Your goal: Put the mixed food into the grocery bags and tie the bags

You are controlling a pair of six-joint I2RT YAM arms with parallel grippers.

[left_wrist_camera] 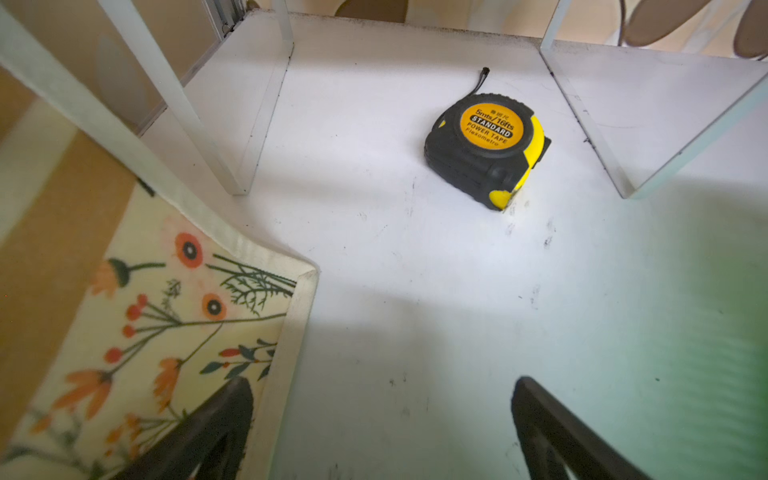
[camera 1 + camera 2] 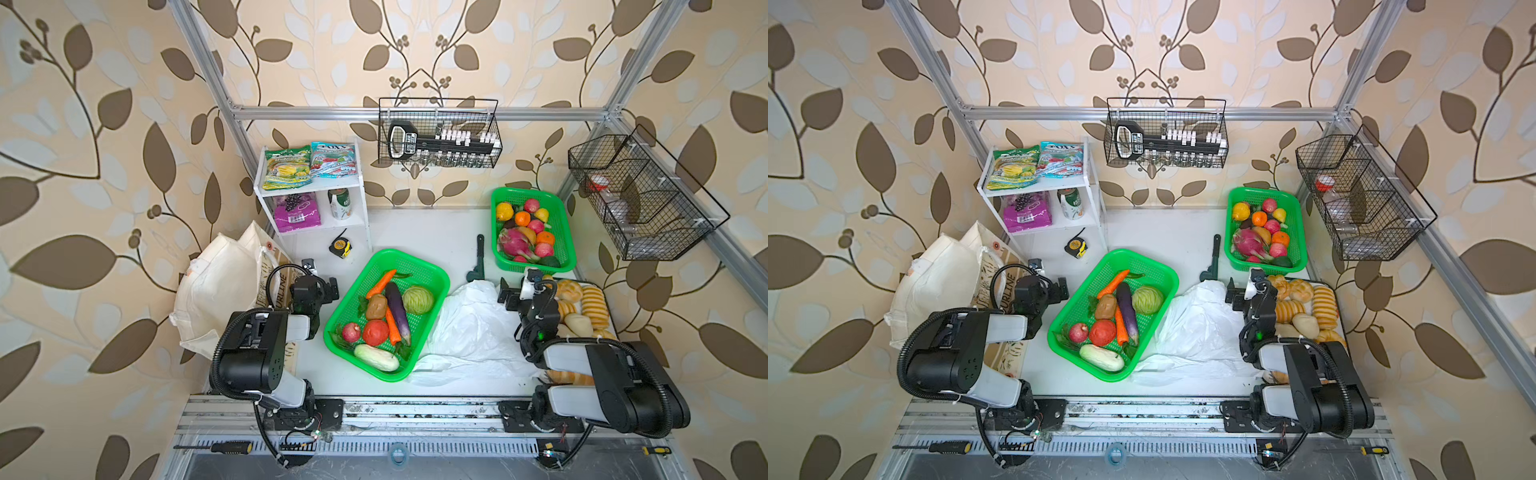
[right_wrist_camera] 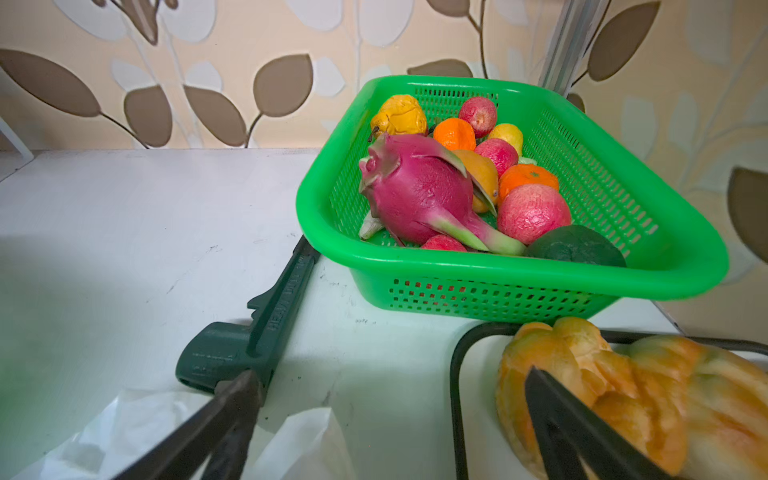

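On the white shelf sit a teal-and-red snack packet (image 2: 333, 160), a purple grape-print pouch (image 2: 297, 214) and a green drink can (image 2: 340, 203). A pale cabbage (image 2: 417, 300), brown potato (image 2: 376, 306) and red tomato (image 2: 375, 332) lie in the middle green basket (image 2: 436, 274). The cream canvas tote (image 2: 220, 286) slumps at the left; its flower-printed corner (image 1: 166, 332) lies beside my left gripper (image 1: 382, 381), which hangs open and empty over bare table. The white plastic bag (image 2: 469, 328) lies crumpled right of the basket. My right gripper (image 3: 390, 372) is open and empty above its far edge.
A tape measure (image 1: 486, 145) lies under the shelf (image 2: 361, 199). A dark green wrench (image 3: 266, 324) rests beside the fruit basket (image 3: 519, 270). Bread rolls (image 2: 582, 303) fill a tray at the right edge. A yellow-green packet (image 2: 286, 166) lies on the shelf top. Wire baskets (image 2: 440, 133) hang behind.
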